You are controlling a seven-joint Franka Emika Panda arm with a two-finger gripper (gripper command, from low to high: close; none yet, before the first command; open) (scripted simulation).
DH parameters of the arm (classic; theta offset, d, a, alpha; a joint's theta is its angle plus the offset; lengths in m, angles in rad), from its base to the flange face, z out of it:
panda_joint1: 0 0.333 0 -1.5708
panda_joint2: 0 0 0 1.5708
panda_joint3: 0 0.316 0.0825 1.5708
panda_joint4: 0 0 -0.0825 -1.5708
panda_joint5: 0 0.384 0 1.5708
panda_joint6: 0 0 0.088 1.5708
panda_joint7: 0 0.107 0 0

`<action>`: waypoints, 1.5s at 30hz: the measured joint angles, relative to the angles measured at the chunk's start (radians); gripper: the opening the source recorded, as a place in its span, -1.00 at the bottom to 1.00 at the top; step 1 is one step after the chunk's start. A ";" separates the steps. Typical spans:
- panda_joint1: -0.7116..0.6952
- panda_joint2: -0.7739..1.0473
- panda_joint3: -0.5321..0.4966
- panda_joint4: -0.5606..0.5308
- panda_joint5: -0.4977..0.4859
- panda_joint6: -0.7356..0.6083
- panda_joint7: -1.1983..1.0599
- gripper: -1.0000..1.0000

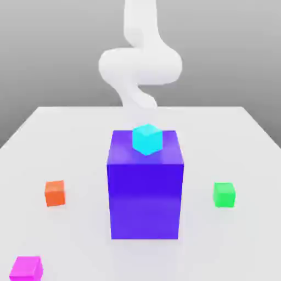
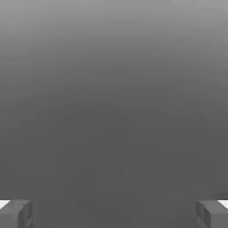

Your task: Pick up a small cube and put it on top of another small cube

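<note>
The gripper [image 2: 114, 213] hangs spread wide, empty — magenta cube [image 1: 26, 268] and green cube [image 1: 224, 195] sit well apart on the table [image 1: 71, 137].

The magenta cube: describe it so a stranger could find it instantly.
Start at the tall blue-purple block mid-table, with a cyan cube on top. Look toward the near corner on the exterior view's left, past the orange cube. The magenta cube sits there alone, the only pink one.
</note>
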 joint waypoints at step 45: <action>-0.128 1.251 -0.255 0.096 0.337 0.374 -0.686 -1.00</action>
